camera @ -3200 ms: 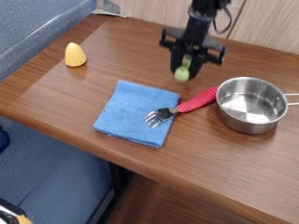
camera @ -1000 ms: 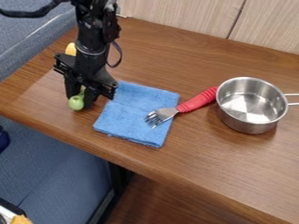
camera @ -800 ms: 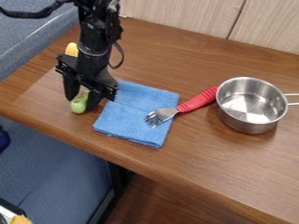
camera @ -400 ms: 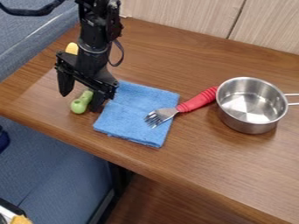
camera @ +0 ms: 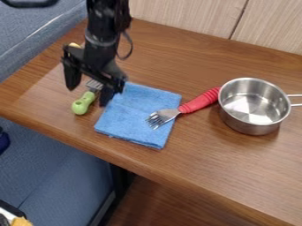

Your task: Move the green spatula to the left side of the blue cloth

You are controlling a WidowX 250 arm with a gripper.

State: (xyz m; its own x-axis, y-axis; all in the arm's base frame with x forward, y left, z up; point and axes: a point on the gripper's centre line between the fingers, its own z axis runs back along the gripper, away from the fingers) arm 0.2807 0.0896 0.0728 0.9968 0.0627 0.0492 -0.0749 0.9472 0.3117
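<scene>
The black gripper (camera: 88,95) hangs at the left of the table, its two fingers spread wide and open, just above the green spatula. The green spatula (camera: 84,103) lies on the wood to the left of the blue cloth, its rounded handle end toward the front and its grey slotted head partly behind the gripper. Flat on the table, the blue cloth (camera: 131,117) has its upper left corner close to the gripper's right finger.
A red-handled fork (camera: 200,100) rests with its tines on the cloth. To its right stands a steel pot (camera: 254,126) with its handle pointing right. Behind the arm, a bit of a yellow object (camera: 74,45) shows. The table's front edge runs below the spatula.
The gripper came left from the table's back with the spatula, opened and let it go beside the cloth. Since then it has risen slightly and shifted a little right, while the spatula stays put.
</scene>
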